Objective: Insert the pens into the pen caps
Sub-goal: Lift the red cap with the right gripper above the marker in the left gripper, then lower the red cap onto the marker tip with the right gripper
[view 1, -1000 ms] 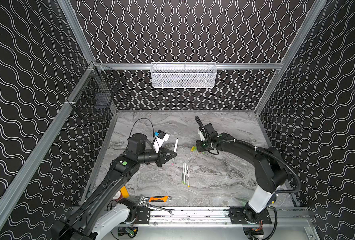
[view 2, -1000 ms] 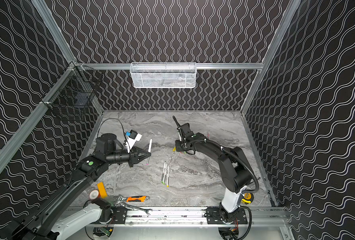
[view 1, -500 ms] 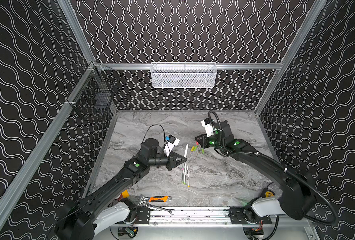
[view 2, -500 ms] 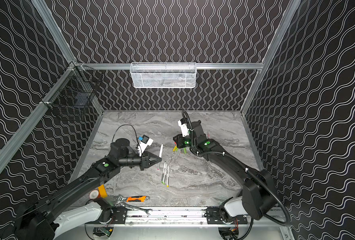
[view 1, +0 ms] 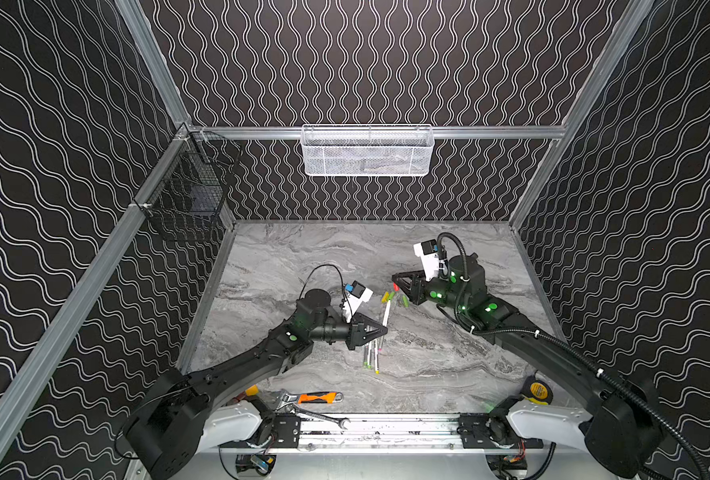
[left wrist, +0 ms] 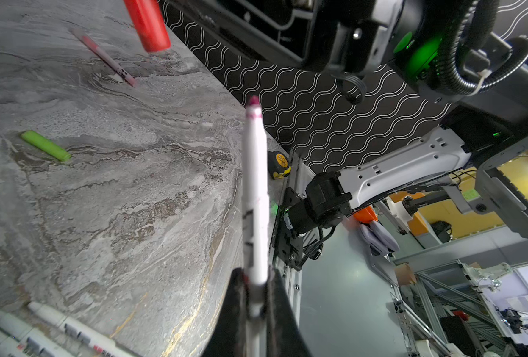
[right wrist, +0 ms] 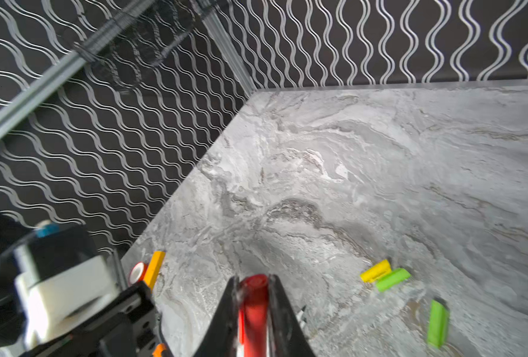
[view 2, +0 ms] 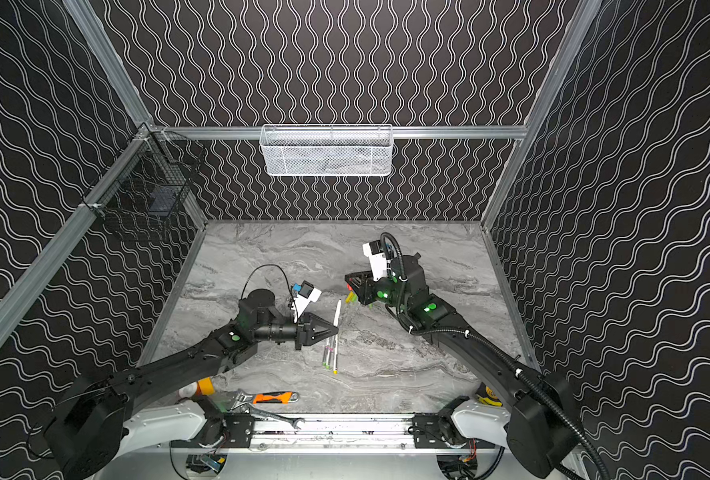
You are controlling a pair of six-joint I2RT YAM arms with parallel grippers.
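Note:
My left gripper [view 1: 384,330] [view 2: 336,330] is shut on a white pen [view 1: 385,311] [left wrist: 255,185]. The pen stands out of the jaws with its pink-red tip pointing away, as the left wrist view shows around the gripper [left wrist: 255,273]. My right gripper [view 1: 395,280] [right wrist: 253,278] is shut on the red pen cap [view 1: 395,286] [right wrist: 253,306] [left wrist: 147,23], above the table and beyond the pen's tip. A yellow cap [view 1: 385,296] [right wrist: 375,271] and two green caps [view 1: 391,296] [view 1: 405,301] lie below it. Three more pens [view 1: 372,353] [view 2: 330,353] lie together on the table by the left gripper.
An orange-handled wrench [view 1: 319,397] and a steel spanner [view 1: 324,417] lie at the front edge. A tape measure [view 1: 537,390] sits front right. A white mesh basket [view 1: 366,150] hangs on the back wall and a black wire basket [view 1: 191,195] on the left wall.
My left gripper has carried the pen right and nearer, over the lying pens. My right arm has swung its elbow out to the right, still gripping the red cap near the loose caps.

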